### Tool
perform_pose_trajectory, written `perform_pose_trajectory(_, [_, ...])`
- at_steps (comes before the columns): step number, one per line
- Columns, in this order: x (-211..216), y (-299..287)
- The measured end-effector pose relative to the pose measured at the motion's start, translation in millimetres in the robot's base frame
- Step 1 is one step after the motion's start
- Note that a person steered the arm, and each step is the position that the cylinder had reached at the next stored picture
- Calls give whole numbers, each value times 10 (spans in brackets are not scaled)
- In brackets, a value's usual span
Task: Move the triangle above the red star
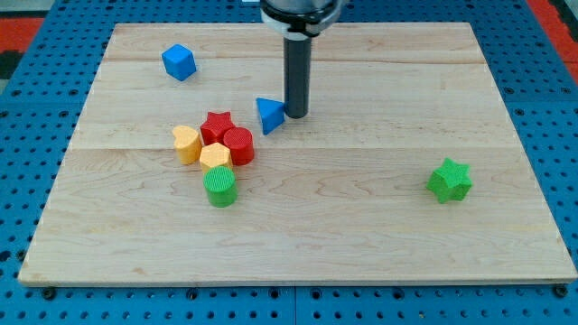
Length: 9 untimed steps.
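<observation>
rod tip (296,115) of the arm rests on the wooden board (361,208), just beside the blue triangle (269,115) on that block's right-hand side in the view, touching it or nearly so; the picture cannot settle which. the rod has nothing to open or close and grips nothing, it only pushes.

the blue triangle lies to the view's right of the red star (217,125), close but apart from it, and a little higher. the red star heads a tight cluster: a red cylinder (238,144) touches it on its lower right, a yellow block (186,143) sits to its lower left, a second yellow block (215,156) below it, and a green cylinder (219,186) lower still. a blue cube (179,61) stands well up and to the star's left; a green star (450,180) lies far to the star's right.

judged from the scene, the triangle is a small, light, rigid block that should slide easily on the smooth wood. its slanted faces may let it spin or slip off the rod, so contact on the middle of a flat face looks safest. pushing from the side away from the star, toward the space above the star, seems the likely need.
</observation>
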State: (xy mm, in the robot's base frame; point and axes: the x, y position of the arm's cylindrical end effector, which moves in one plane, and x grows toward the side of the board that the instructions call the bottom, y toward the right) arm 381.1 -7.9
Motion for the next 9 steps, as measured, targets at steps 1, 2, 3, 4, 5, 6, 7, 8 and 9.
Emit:
perform_pose_trajectory(1, [-38,-335])
perform_pose_trajectory(2, [-75,-335])
perform_pose_trajectory(3, [-249,-102])
perform_pose_trajectory(4, [-432,-353])
perform_pose_trajectory(5, [-432,-364])
perform_pose_trajectory(6, [-171,105])
perform_pose_trajectory(7, [299,-300])
perform_pose_trajectory(8, [147,-463])
perform_pose_trajectory(9, [-191,-581])
